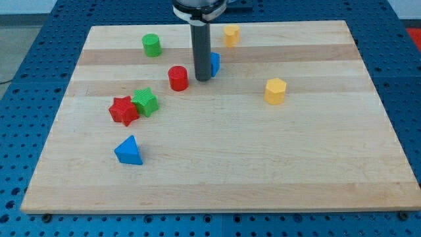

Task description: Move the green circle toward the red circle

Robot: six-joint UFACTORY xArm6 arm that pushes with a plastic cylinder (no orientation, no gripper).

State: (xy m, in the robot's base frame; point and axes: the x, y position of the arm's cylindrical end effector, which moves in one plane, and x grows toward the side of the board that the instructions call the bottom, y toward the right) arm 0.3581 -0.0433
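Where the pale wooden counter point(217, 164) nears the view's top left, the green circle point(152, 45), a short bright-green plastic cylinder with a flat round top and a slightly darker side wall, stands upright and alone, touching nothing. The red circle point(178, 78), a short red plastic cylinder of much the same build, stands lower and toward the view's right of it, well apart from it. My tip point(202, 79), the lower end of the straight dark rod, rests on the counter just beside the red circle on its right, with a thin strip of wood showing between them. Behind the rod, a blue plastic block point(215, 63) peeks out on the right; most of it is hidden, so its shape cannot be told, and it may be touching the rod. There are no fingers on this arm, only the rod, so nothing can be said of them being apart or together. A small yellow plastic block point(231, 35) lies near the counter's top edge, and a yellow hexagonal plastic block point(275, 91) sits well off toward the right. Lower left, a red star-shaped plastic block point(123, 110) and a green plastic block with a ridged outline point(145, 102) touch each other. Below them lies a blue triangular plastic block point(129, 151).
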